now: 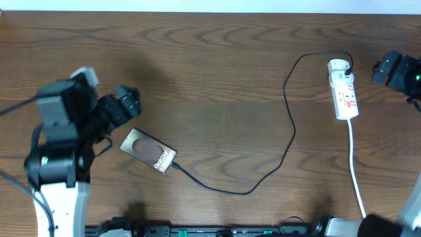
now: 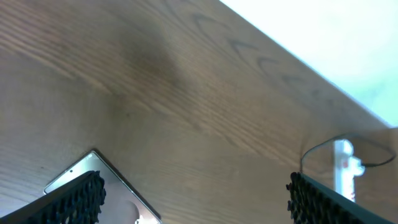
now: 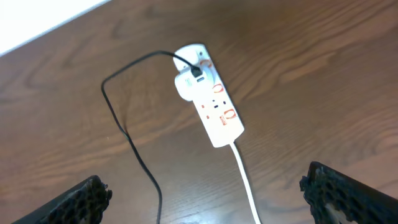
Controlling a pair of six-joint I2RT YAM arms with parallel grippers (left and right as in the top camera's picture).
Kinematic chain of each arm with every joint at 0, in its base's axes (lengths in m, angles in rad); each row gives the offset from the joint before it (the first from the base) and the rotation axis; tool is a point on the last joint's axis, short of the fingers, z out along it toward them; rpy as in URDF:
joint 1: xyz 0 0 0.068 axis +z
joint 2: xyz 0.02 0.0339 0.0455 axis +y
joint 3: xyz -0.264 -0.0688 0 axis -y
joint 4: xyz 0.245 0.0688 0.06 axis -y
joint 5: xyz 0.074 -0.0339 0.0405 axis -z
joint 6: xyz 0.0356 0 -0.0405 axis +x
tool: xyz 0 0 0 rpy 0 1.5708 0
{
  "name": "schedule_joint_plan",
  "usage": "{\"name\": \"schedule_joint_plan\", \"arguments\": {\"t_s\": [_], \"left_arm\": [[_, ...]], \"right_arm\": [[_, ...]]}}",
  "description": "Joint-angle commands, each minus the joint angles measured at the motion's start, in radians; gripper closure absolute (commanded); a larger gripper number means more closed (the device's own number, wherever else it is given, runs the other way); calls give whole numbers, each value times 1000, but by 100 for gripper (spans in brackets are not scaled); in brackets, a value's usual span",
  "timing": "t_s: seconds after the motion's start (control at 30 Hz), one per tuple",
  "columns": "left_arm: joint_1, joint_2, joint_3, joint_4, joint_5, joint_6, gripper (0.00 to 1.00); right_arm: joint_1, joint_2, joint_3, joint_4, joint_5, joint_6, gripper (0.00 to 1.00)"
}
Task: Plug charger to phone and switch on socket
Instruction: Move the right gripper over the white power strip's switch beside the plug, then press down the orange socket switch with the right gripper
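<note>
Nearest the arms' bases, the charger (image 1: 293,131) sags in a loose loop just to the right of the phone (image 1: 148,151). Its plug tip (image 1: 176,166) meets the phone's near end by the lettering. Whether it is fully seated is too small to tell.

The cable looks thin and limp, so I judge it will push nothing. Any correction should be made at the stiff moulded tip, not along the cord.

The phone lies flat and askew on the bench (image 1: 217,85), face up. It should be light, but its glossy face is probably slick. The silvery long edges are the safer hold, and a sideways nudge would likely send it skating.

Just beyond the phone, on its left, hangs the left end effector (image 2: 194,186), fingers spread wide and empty. One corner of the phone shows between them in the wrist view.

Far to the right of the phone, at the back of the bench, lies the white power strip (image 1: 343,89). A white adapter (image 3: 186,84) sits in its far outlet, with the charger running out of it, and a white cord (image 1: 355,171) trails off its near end. Small red-marked switches (image 3: 229,115) sit beside the outlets.

The strip looks light, so a slanted press could tip or slide it. A straight downward poke with one fingertip suits it best.

Further right again, the right end effector (image 3: 202,180) hovers beside the strip, fingers apart and holding nothing.
</note>
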Motion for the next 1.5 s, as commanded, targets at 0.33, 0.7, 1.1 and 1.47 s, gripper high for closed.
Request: {"name": "schedule_joint_plan", "arguments": {"t_s": [0.33, 0.7, 1.1, 1.47], "left_arm": [[-248, 185, 182, -51, -355, -160, 7], [-254, 207, 182, -67, -355, -159, 7], [-254, 207, 182, -97, -378, -156, 7], [-254, 207, 182, -109, -378, -155, 7]], "right_arm": [[-78, 472, 386, -132, -108, -148, 1], [-123, 722, 430, -128, -378, -373, 1], [-116, 864, 429, -137, -434, -447, 1], [-47, 917, 426, -135, -431, -465, 1]]}}
